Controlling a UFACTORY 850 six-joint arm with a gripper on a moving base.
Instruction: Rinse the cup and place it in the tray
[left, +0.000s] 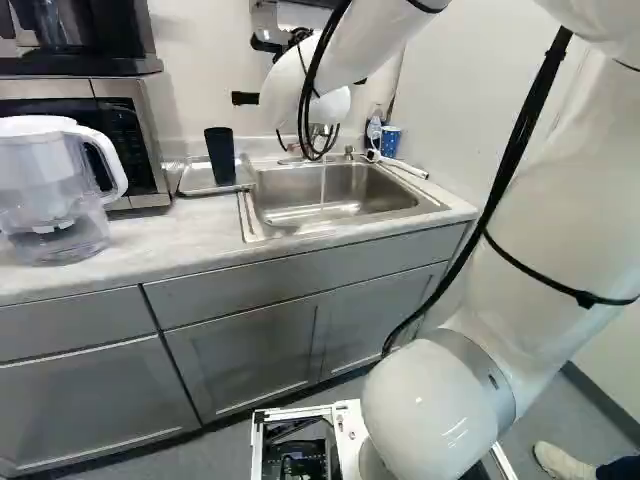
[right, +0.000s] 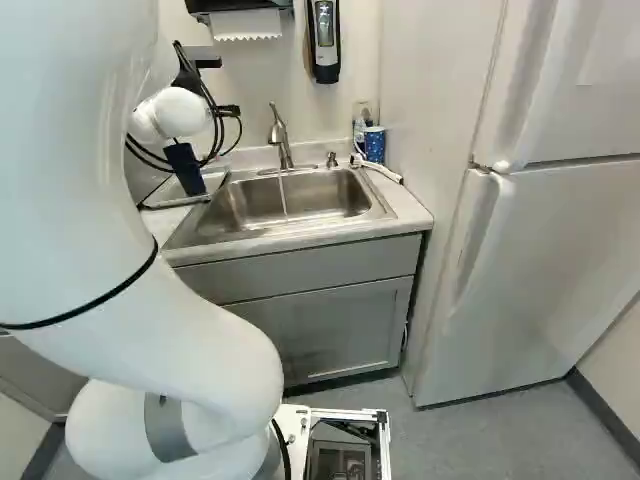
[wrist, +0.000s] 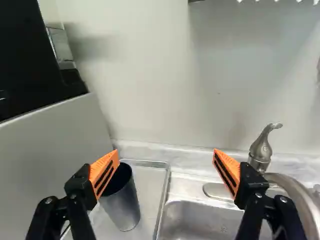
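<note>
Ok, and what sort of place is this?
Probably a small kitchen or break room: it has a sink, a microwave and what looks like a fridge.

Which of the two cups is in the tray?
The plain dark cup, in the metal tray beside the sink; the blue patterned cup stands on the sink's opposite side.

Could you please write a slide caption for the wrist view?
Gripper open near the dark cup, which stands upright in the tray beside the sink.
</note>
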